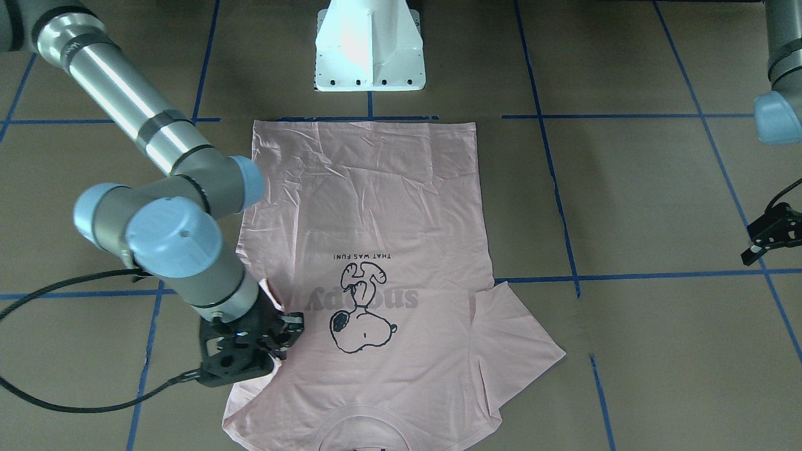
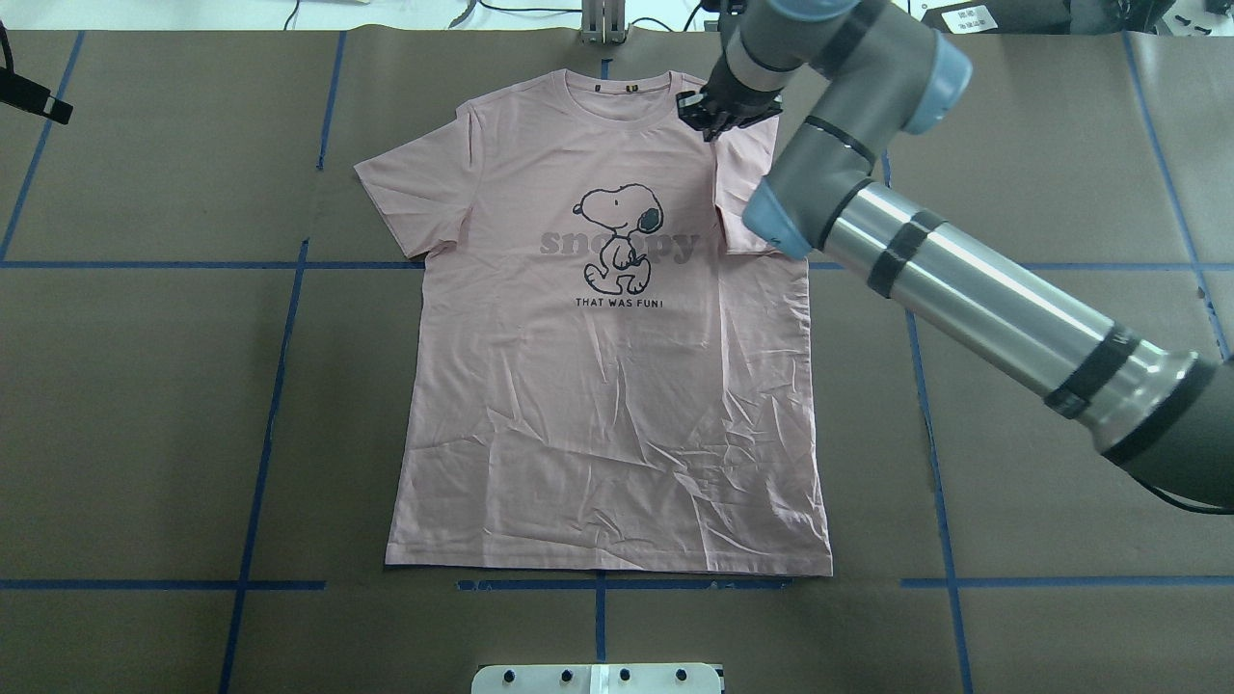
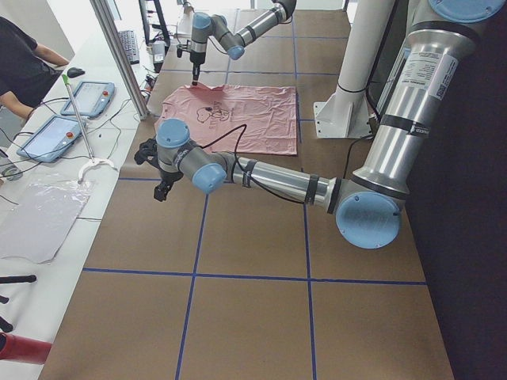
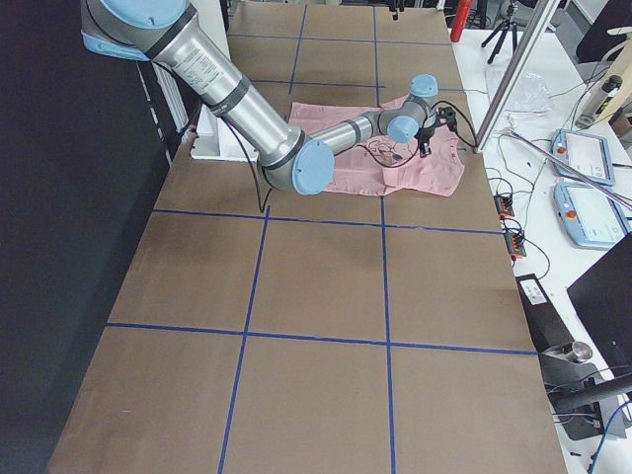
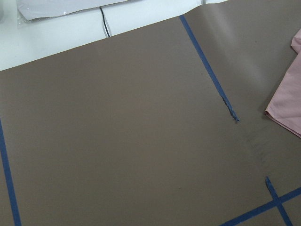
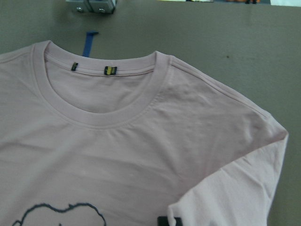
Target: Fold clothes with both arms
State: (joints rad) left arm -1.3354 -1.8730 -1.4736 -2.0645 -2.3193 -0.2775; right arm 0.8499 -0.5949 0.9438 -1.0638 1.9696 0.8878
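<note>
Upper right of the overhead view: my right end effector (image 2: 725, 111) sits at the sleeve (image 2: 737, 159), turned inward presumably to narrow the T-shirt (image 2: 607, 405), which lies flat mid-desk (image 2: 145, 386). My left end effector (image 2: 39, 96) is parked clear. Neither grip state is discernible.

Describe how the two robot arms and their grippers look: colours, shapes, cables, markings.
Both the right arm and the left arm are silver-grey tubes with darker grey joints, light blue round caps and black bands. A black cable runs along each. The right gripper and the left gripper are black. No lettering is readable.
</note>
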